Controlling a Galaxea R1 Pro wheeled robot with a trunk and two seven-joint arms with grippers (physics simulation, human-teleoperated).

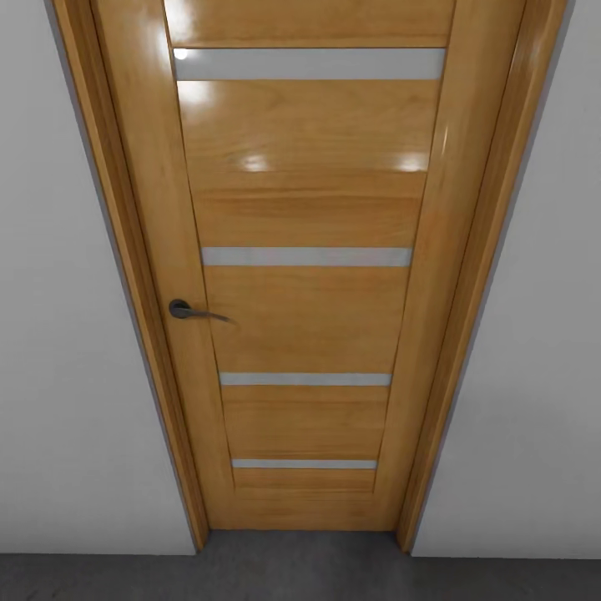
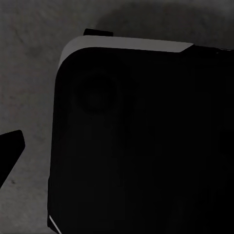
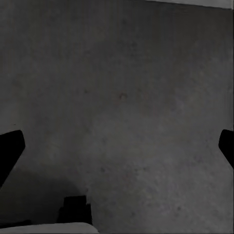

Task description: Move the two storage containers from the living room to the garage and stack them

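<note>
You face a closed wooden door with a dark lever handle, standing on the floor. Your right gripper hangs over that floor, fingers apart; the left gripper's spread cannot be told.

home interior: wooden door, concrete floor

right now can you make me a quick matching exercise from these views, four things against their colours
Things:
1. door
2. door handle
3. wall
4. floor

Colours:
a. rough dark grey
b. glossy honey-brown wood with pale strips
c. plain white
d. dark metal

Pairs: 1-b, 2-d, 3-c, 4-a
</note>
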